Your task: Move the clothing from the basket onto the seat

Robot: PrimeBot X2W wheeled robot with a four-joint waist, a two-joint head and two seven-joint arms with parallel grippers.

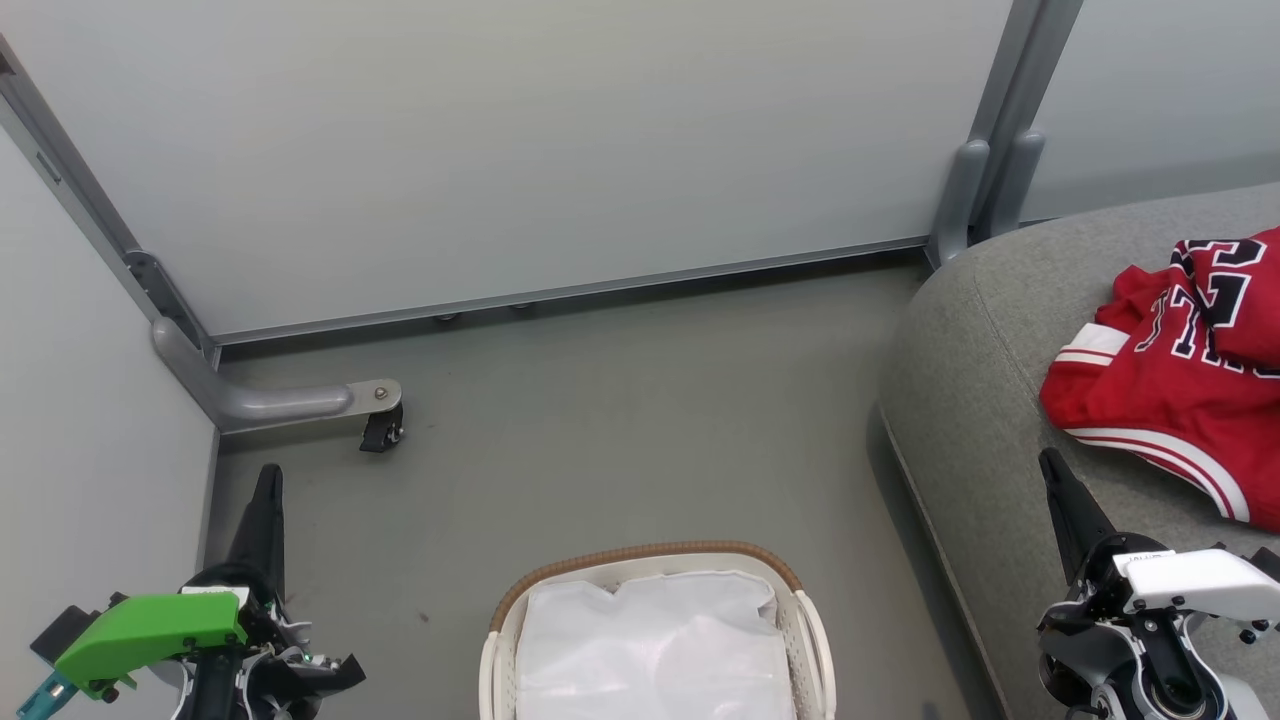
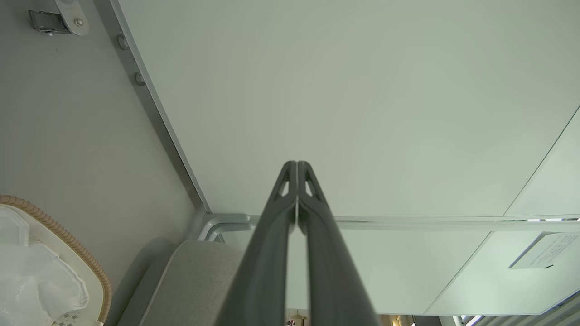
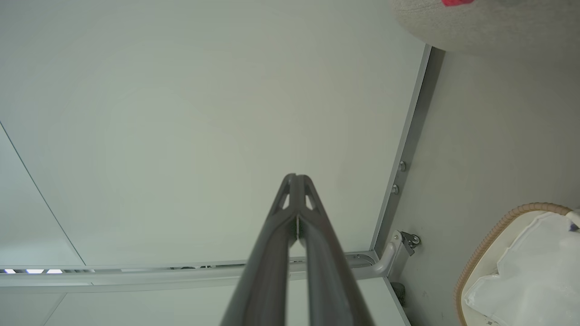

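Just beyond my right tool [image 1: 1062,495], off to its right, the clothing [image 1: 1170,390] sits bunched on the seat [image 1: 975,340], well in from the rounded edge, so I reckon it won't slide off. Between the two tools, what I can see of the basket [image 1: 640,553] holds just its white lining [image 1: 650,640], so the job looks done to me. My left tool [image 1: 266,515] is clenched on nothing, same as the right, with the wall panel's metal foot on the floor just ahead.
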